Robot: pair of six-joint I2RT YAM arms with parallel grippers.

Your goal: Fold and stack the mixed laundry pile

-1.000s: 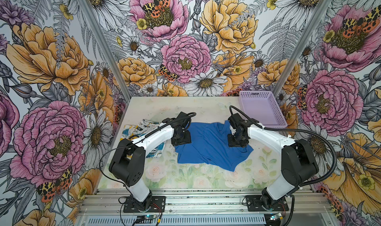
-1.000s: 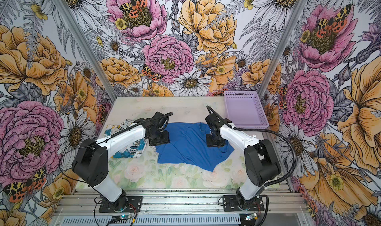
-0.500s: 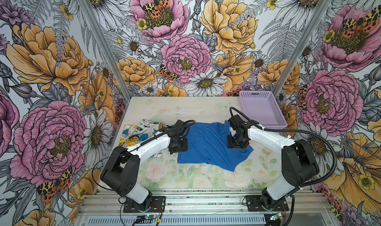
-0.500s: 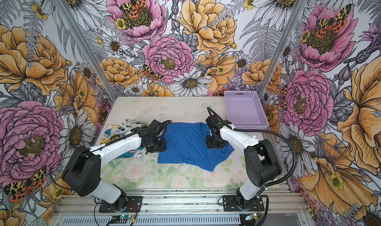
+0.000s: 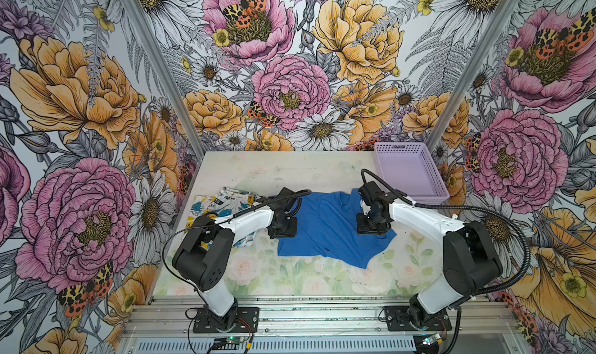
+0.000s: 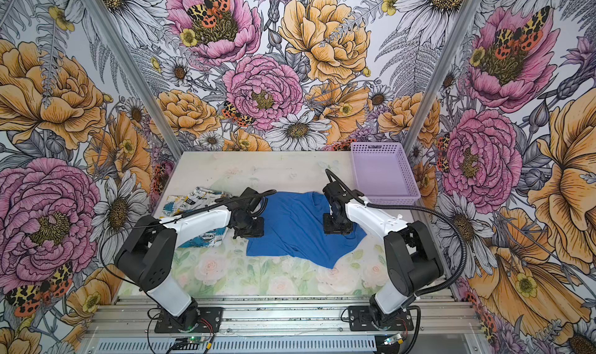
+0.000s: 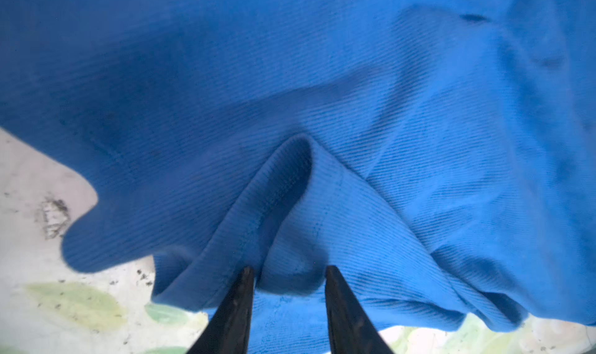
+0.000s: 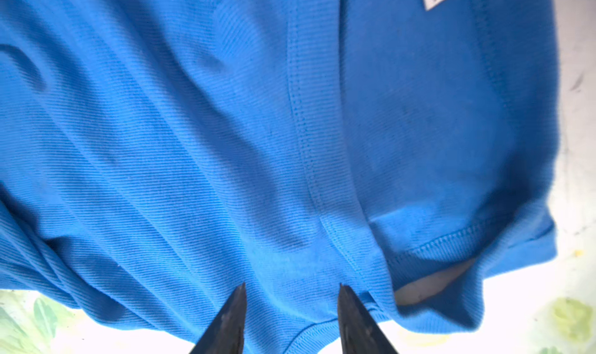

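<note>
While the desk (image 5: pixel 290 171) carries the blue T-shirt (image 5: pixel 325 229) at its middle and the newspaper-print garment (image 5: pixel 225 199) just left, our left pincer (image 7: pixel 288 270) is closing around a shirt fold. Our right pincer (image 8: pixel 292 286) hovers half open above the shirt; it grips nothing yet.

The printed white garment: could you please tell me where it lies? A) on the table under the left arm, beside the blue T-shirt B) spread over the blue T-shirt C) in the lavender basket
A: in a top view the printed white garment lies on the table beneath the left arm, left of the blue T-shirt.
</note>
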